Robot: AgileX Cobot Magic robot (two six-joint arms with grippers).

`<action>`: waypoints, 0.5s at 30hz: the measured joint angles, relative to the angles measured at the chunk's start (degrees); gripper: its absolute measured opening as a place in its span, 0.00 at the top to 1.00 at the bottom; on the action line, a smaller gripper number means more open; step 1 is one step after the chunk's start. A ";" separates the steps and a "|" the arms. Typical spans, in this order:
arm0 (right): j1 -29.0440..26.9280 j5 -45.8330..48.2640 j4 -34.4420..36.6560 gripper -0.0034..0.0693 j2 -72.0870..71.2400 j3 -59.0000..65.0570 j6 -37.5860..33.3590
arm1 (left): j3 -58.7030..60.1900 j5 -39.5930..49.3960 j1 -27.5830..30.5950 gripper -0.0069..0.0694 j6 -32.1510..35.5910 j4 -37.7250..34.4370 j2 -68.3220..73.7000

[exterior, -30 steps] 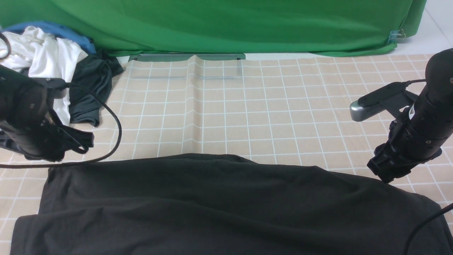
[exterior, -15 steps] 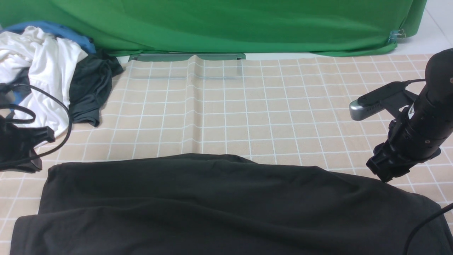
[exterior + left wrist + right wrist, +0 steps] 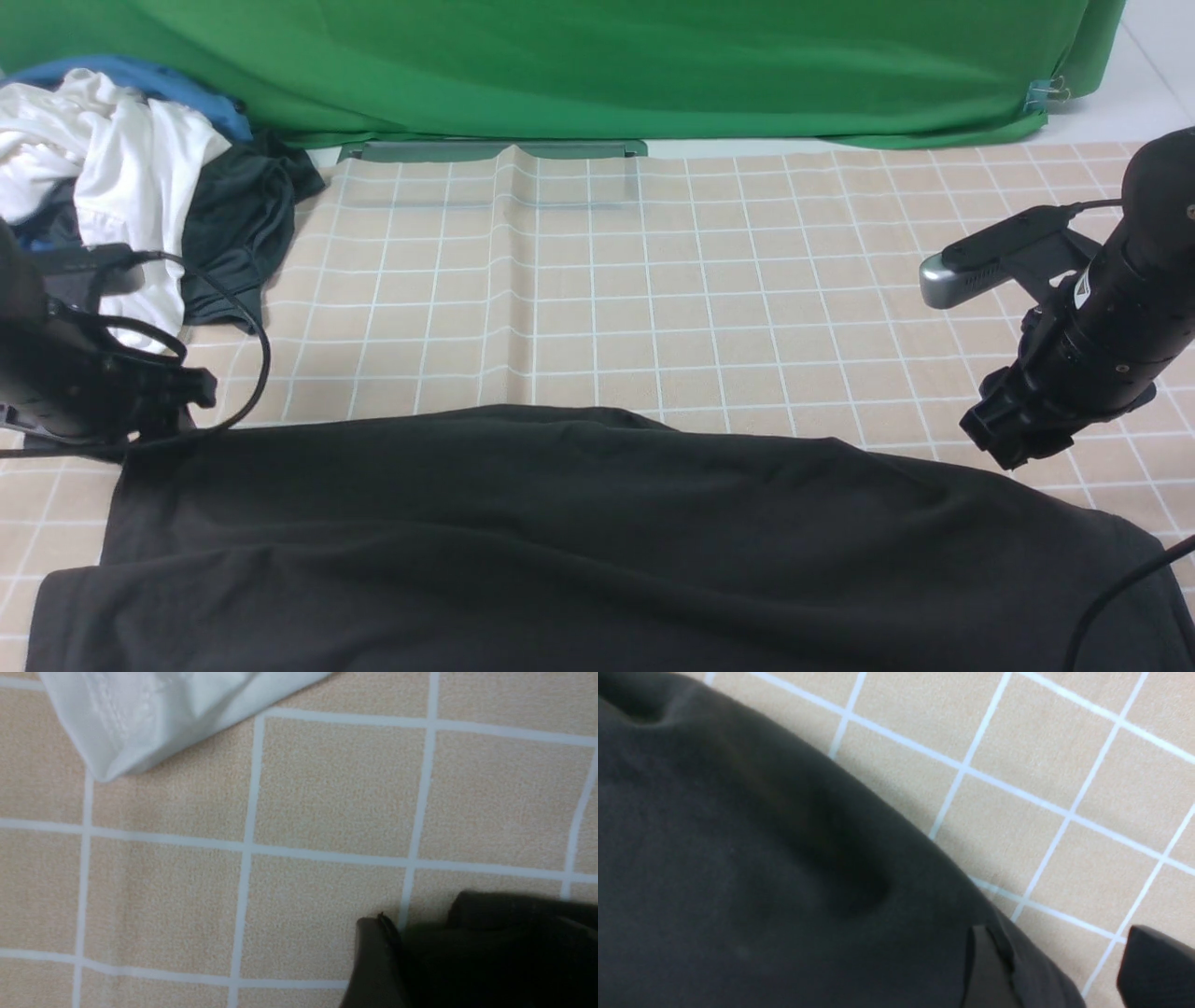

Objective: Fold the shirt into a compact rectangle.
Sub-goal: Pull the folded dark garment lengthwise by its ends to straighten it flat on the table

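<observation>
Fabric of the shirt [image 3: 579, 541], black and matte, lies spread flat in soft ripples. Its far edge runs from just below the left jaws across to just below the right jaws, and the rest of it stretches away on the robot's side of both. The tabletop [image 3: 728, 280] beneath wears a beige cover ruled in white squares.

The right jaws stand parted with nothing between them. One fingertip [image 3: 985, 970] hangs over the black cloth and the other fingertip [image 3: 1157, 970] over bare cover, with the shirt's edge passing under the gap. From the front they seem to hover just above the cloth, though I can't be sure they clear it.

At the left jaws only one finger [image 3: 373, 961] shows clearly, right against a dark corner of the shirt. That dark mass swallows the other side, and though they stand partly open, I cannot tell whether they have any cloth in them.

A black cable [image 3: 257, 364] loops out beside the left jaws. Beyond them, away from the robot, sits a heap of clothes: a white garment [image 3: 121, 159] with one corner trailing near those jaws, a dark grey garment [image 3: 238, 233] beside it, and blue cloth [image 3: 140, 75] behind. A grey-ended camera [image 3: 990, 257] juts out above the right jaws. Well beyond both, a green backdrop [image 3: 560, 65] closes the far end.
</observation>
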 joint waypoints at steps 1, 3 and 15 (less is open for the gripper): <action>0.00 0.00 0.00 0.39 0.00 0.00 0.00 | 0.00 0.06 0.00 0.44 -0.14 -0.14 0.30; 0.00 -0.02 0.00 0.39 0.00 0.00 0.00 | -0.04 0.78 -0.13 0.62 -0.34 -0.35 0.30; 0.00 -0.37 0.00 0.39 0.00 0.00 0.06 | -0.11 1.52 -0.24 0.86 -0.53 0.62 -6.90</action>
